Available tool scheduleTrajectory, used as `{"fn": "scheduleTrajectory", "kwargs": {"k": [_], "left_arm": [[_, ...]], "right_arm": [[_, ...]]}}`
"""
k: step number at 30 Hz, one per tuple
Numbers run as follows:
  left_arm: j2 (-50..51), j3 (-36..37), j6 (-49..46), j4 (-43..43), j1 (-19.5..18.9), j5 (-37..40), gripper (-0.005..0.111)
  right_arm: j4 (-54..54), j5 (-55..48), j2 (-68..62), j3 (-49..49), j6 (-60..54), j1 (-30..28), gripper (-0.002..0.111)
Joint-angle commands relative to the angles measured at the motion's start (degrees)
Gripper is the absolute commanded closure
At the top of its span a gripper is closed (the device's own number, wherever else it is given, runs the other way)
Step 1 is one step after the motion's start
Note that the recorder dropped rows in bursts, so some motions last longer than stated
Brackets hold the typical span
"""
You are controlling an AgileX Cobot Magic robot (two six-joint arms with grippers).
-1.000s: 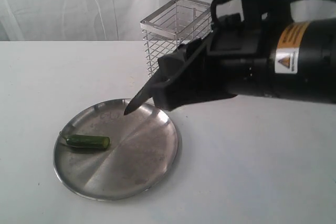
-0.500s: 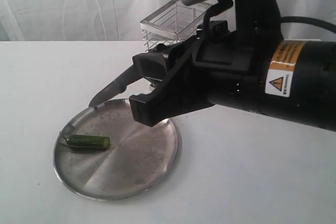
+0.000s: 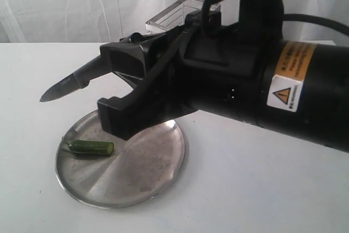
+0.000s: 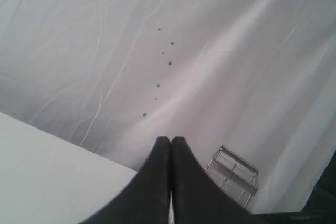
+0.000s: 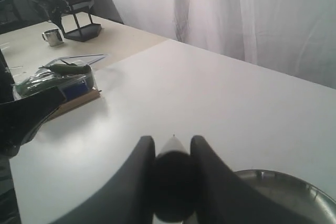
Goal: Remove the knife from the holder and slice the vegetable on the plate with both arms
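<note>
A second ago my blade tip dipped toward the plate's (image 3: 143, 163) 12 o'clock rim. Now I have swung the knife (image 3: 71, 82) out and up, so its point hangs past the rim at about 10 o'clock, above the white table (image 3: 245, 189). My right pincer (image 3: 117, 88) is partly closed on the black handle, and the wrist view shows that handle wedged between my two fingers. The fetching step is done and the wire holder (image 3: 163, 20) stands empty behind, at 1 o'clock of the plate. Cutting has not begun.

The vegetable (image 3: 91, 147) lies on the plate at 9 o'clock. It is a glossy dark green cucumber piece, slim and roughly cylindrical, with a thin stem. The plate is dull brushed steel, round and shallow, with faint scuffs. The blade is dark, matte and tapers to a point.

My left pincer (image 4: 170, 145) is pressed fully together on nothing and faces the curtain, so I judge the cucumber is unsteadied.
</note>
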State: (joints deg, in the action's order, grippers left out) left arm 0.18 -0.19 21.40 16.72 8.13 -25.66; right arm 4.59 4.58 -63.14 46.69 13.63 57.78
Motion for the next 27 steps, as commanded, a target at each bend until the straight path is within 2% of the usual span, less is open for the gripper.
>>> {"fn": "scheduleTrajectory", "kwargs": {"k": [1,3,5,6,7,9,11,12,13,18,21,27], "left_arm": [[-0.18,0.19,-2.1,0.41,0.0,0.09,0.105],[-0.18,0.19,-3.38,-0.87,0.0,6.85,0.105],[-0.18,0.19,-0.68,-2.38,0.0,19.56,0.107],[-0.18,0.19,1.54,-2.19,0.0,28.62,0.107],[-0.18,0.19,1.53,-1.78,0.0,33.07,0.107],[-0.18,0.19,-1.63,4.45,0.0,32.54,0.107],[-0.18,0.19,-11.67,13.73,1.27,34.75,0.107],[-0.18,0.19,-19.01,19.31,2.1,36.33,0.107],[-0.18,0.19,-29.46,30.77,3.13,37.03,0.107],[2.91,-1.89,-64.6,59.09,3.68,37.03,0.107],[8.64,-7.08,-77.97,64.74,3.68,36.19,0.107],[26.85,-18.16,-87.97,64.99,3.73,35.81,0.107]], "right_arm": [[-0.14,2.03,0.39,0.03,0.25,0.48,0.095],[-0.14,2.03,0.39,0.03,0.25,0.48,0.095],[-0.14,2.78,0.39,0.13,0.25,0.48,0.095],[-0.14,4.07,0.39,0.13,0.25,0.48,0.095],[-0.14,4.93,0.27,0.13,0.25,0.48,0.095],[-0.14,6.21,-0.26,0.13,0.69,0.48,0.095],[0.03,8.45,-1.22,0.26,1.6,0.48,0.095],[0.15,8.66,-1.74,0.9,1.6,0.48,0.095],[0.33,8.8,-2.56,1.68,1.6,0.48,0.095],[0.4,8.7,-4.47,4.11,1.6,0.48,0.095],[0.4,8.96,-4.68,4.14,1.75,0.48,0.095],[0.4,10.25,-4.68,4.14,1.87,0.48,0.095]]}}
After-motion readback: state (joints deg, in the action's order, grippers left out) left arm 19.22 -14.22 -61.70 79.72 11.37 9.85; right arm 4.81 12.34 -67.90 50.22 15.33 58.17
